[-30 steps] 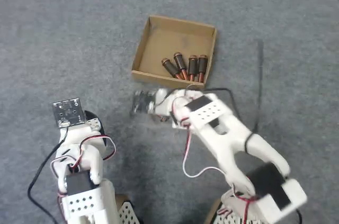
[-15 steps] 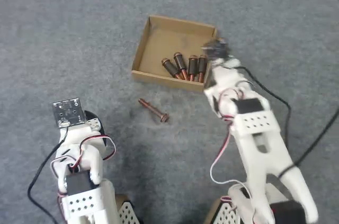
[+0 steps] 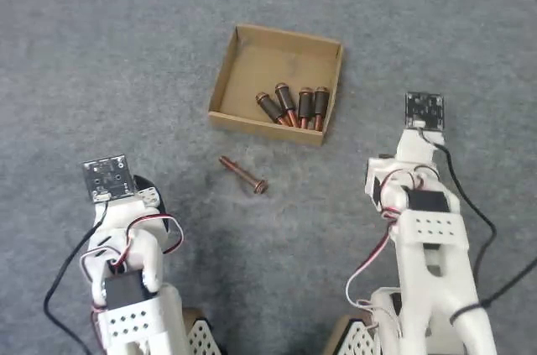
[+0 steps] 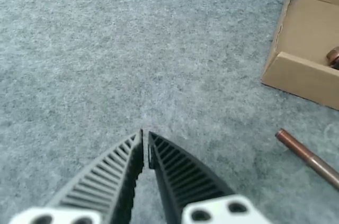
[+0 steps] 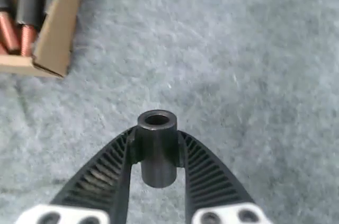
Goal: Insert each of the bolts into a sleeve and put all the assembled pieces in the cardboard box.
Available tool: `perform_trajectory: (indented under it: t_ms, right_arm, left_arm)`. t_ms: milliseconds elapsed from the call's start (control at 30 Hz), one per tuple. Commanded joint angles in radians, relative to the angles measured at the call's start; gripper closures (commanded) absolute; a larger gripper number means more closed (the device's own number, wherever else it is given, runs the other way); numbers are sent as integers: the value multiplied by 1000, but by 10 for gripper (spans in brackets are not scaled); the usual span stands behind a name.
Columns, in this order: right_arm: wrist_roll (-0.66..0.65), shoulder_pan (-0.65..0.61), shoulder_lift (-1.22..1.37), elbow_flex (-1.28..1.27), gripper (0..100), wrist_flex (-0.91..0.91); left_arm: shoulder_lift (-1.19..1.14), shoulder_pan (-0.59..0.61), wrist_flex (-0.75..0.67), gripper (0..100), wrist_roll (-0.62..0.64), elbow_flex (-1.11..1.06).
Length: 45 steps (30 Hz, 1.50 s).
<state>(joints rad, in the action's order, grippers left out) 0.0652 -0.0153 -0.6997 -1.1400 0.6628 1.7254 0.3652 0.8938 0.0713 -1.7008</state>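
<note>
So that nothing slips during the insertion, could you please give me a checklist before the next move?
1. Sleeve gripped in the right jaws, bore clear: ok.
2. Bolt lies free on the carpet, apart from the cardboard box: ok.
3. Left jaws open for picking the bolt: not ok, they are shut and empty.
4. Room in the box beside the four assembled pieces: ok.
5. Bolt within the left jaws' reach: cannot tell.

Bolt (image 4: 308, 158) end (head, perhaps) off-frame

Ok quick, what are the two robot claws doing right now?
Left gripper: shut, empty.
Right gripper: shut on the short black cylindrical sleeve.
</note>
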Motion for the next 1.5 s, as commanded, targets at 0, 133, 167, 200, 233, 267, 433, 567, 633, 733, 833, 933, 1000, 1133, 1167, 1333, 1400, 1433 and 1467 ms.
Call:
perform_trajectory:
  t_ms: [0, 133, 167, 200, 233, 267, 433, 567, 633, 733, 833, 933, 1000, 1133, 1167, 1333, 1400, 1433, 1467]
  right_arm:
    - [-55, 24, -84, -52, 990, -15]
    - [-72, 24, -120, -143, 990, -16]
    - [-86, 24, -130, -157, 990, -16]
    - [-101, 25, -137, -164, 990, -16]
    - [-114, 25, -143, -173, 990, -28]
    - [-126, 27, -150, -184, 991, -50]
    - [-158, 64, -162, -242, 991, -186]
    - [-160, 58, -162, -250, 991, -202]
    - [-160, 58, -162, -250, 991, -203]
    - [-160, 59, -160, -250, 991, -203]
    - [-160, 62, -160, -250, 991, -203]
    - [-160, 62, -159, -250, 991, -203]
    - [-160, 59, -157, -250, 991, -203]
    - [-160, 58, -157, -250, 991, -203]
    - [-160, 58, -157, -250, 991, -203]
    - [-160, 61, -157, -250, 991, -205]
    - [-160, 62, -157, -250, 991, -205]
    - [-160, 62, -157, -250, 991, -205]
    - [-160, 62, -157, -250, 991, -205]
  left_arm:
    - [8, 6, -8, 988, -9, 10]
    - [11, 5, -8, 988, -5, 10]
    - [11, 2, -8, 988, -5, 10]
    - [6, -2, -8, 988, -5, 12]
    - [6, -11, -8, 988, -6, 15]
    - [5, -28, 0, 988, -9, 22]
    - [5, -71, 112, 988, -72, 113]
    - [5, -74, 204, 988, -81, 237]
    - [3, -75, 245, 988, -92, 308]
    - [3, -75, 282, 988, -94, 401]
    - [2, -75, 344, 988, -94, 515]
    - [-63, -75, 411, 988, -94, 670]
    - [-157, -75, 454, 988, -91, 788]
    - [-374, -75, 526, 988, -89, 1010]
    - [-422, -75, 534, 988, -92, 1056]
    - [-624, -78, 502, 987, -193, 1199]
    - [-683, -78, 480, 987, -278, 1224]
    - [-709, -80, 473, 987, -308, 1228]
    - [-738, -92, 470, 987, -333, 1231]
